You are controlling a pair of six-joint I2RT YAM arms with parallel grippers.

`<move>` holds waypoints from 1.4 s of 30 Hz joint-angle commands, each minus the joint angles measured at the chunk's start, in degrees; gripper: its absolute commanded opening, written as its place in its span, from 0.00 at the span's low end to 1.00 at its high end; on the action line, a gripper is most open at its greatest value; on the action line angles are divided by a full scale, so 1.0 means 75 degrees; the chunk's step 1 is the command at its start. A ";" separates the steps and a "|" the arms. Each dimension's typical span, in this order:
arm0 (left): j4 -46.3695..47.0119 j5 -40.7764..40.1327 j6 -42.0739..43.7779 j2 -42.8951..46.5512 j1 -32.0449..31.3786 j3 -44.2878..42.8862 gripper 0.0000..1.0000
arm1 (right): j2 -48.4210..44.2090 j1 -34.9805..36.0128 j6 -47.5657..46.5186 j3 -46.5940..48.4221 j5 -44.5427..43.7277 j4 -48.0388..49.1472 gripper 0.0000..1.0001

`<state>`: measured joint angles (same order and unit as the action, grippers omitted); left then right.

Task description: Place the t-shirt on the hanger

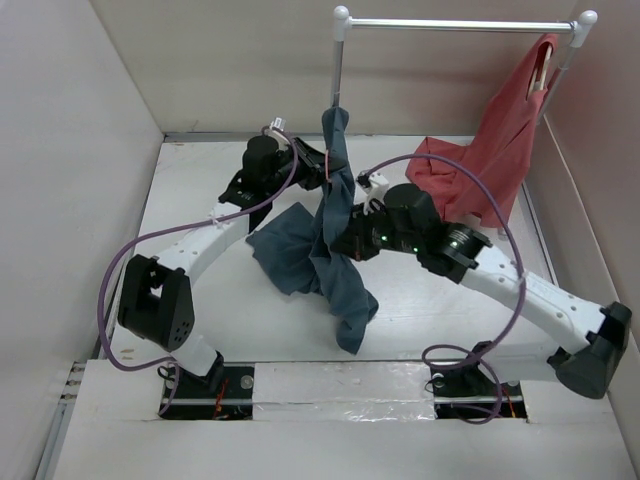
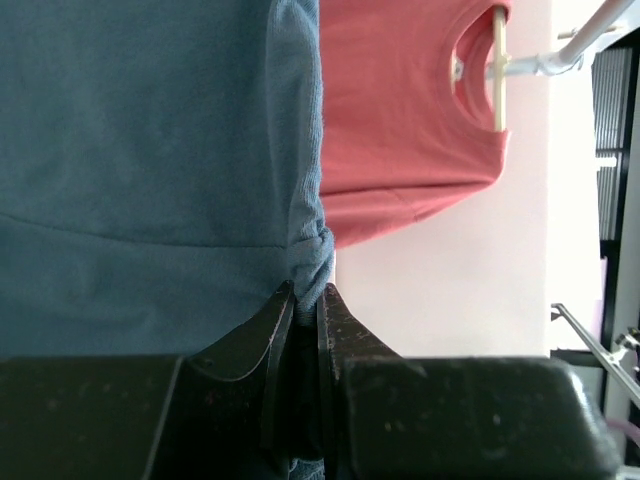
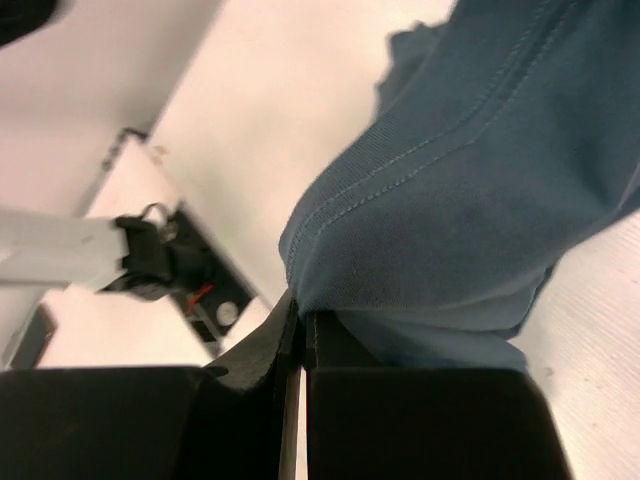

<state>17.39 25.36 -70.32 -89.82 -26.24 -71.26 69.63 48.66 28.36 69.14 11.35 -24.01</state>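
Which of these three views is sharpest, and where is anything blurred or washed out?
Top external: even light, sharp throughout, faint shadows beneath the t-shirt. Left wrist: cloth weave crisp, left pincer nearly black and soft, wall beside the red shirt washed out white. Right wrist: seam stitching sharp, right pincer dark and featureless.

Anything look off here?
Nothing damaged. The t-shirt is bunched and twisted, pinched by the left gripper and right gripper, part resting on the table, not yet on the hanger. The red shirt sits jammed at the hanger's right end.
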 commanded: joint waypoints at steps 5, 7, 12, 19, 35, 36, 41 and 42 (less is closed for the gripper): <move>0.0844 0.0778 -0.0771 0.0808 -0.0040 0.0980 0.00 | 0.0806 -0.0160 0.0215 0.0191 -0.0845 0.0459 0.01; 0.0857 0.0918 -0.0947 0.0890 -0.0040 0.1122 0.00 | 0.0748 -0.0091 0.0320 0.0086 -0.1242 0.0436 0.01; 0.0530 0.0931 -0.0901 0.1077 -0.0040 0.1439 0.00 | 0.0619 -0.0008 0.0449 -0.0125 -0.1982 0.0084 0.05; 0.0576 0.1176 -0.1111 0.1171 -0.0040 0.1849 0.00 | 0.0385 0.0061 0.0637 -0.0582 -0.1643 0.0014 0.55; 0.1034 0.1165 -0.1487 0.0949 -0.0040 0.1686 0.00 | -0.0635 0.0811 0.0285 0.0483 -0.2920 -0.2341 0.62; 0.1022 0.1176 -0.1487 0.0926 -0.0040 0.1662 0.00 | -0.0589 0.1056 0.0285 0.0553 -0.2909 -0.2342 0.55; 0.0916 0.1153 -0.1428 0.0890 -0.0040 0.1522 0.00 | -0.0202 0.1725 0.0297 0.0554 -0.2745 -0.2271 0.00; 0.0928 0.1153 -0.1428 0.0913 -0.0040 0.1533 0.00 | -0.0004 0.1796 0.0239 0.0566 -0.2663 -0.2237 0.00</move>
<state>20.78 32.80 -80.88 -83.74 -26.28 -56.49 66.72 60.25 31.29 72.20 -8.73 -39.86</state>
